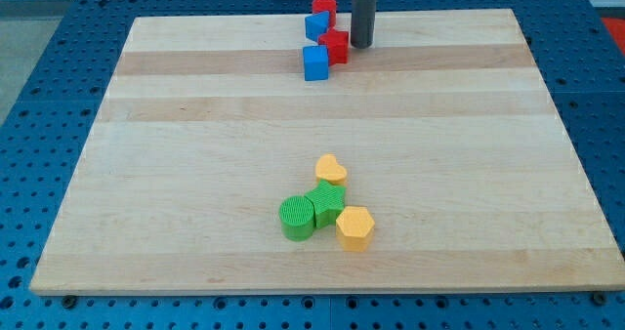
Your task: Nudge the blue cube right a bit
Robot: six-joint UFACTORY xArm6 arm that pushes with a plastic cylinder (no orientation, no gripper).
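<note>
The blue cube (315, 62) sits on the wooden board (195, 125) near the view's top centre. A red block (334, 46) touches its upper right corner. Above that lie a second blue block (315, 24) and a red cylinder (324, 9), all in one tight cluster. My dark rod comes down from the view's top, and my tip (362, 45) rests on the board just right of the red block, up and to the right of the blue cube, apart from it.
A second cluster lies in the lower middle of the board: a yellow heart (331, 169), a green cylinder (297, 218), a green block (328, 205) and a yellow hexagonal block (355, 227). A blue perforated table (39, 96) surrounds the board.
</note>
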